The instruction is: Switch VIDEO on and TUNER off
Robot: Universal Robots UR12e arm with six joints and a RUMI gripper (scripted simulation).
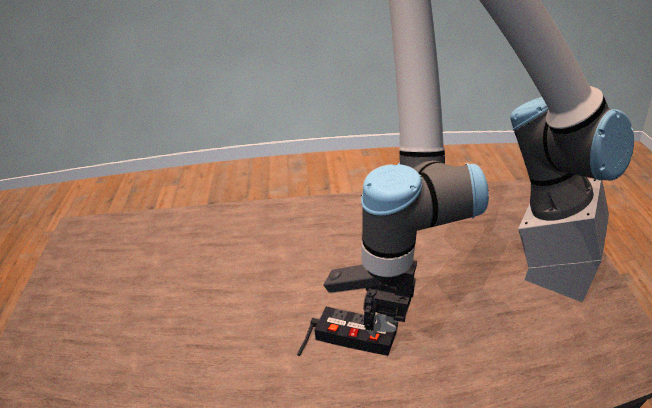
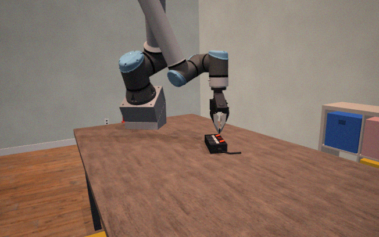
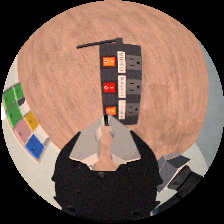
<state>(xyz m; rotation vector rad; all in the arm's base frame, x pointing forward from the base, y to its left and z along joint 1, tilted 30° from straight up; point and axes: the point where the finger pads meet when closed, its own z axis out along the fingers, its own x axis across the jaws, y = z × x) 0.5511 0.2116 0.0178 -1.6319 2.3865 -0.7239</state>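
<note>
Wooden table [image 2: 174, 189], plank floor [image 2: 35, 186], grey walls; black power strip [image 2: 215, 143] directly beneath gripper [image 2: 219, 130], fingers pressed together, holding nothing.

It looks like a room in a home: a wood floor [image 2: 32, 186], plain walls [image 2: 58, 58], a big wooden desk [image 2: 203, 189], and a shelf [image 2: 343, 107] with colored boxes [image 2: 343, 132].

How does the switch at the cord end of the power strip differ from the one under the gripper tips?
The cord-end switch lies in full view with nothing above it; the switch at the far end is partly hidden by the shut gripper, whose tips are at it. Both are orange-red rockers in one row on the black power strip, each beside a white label.
</note>
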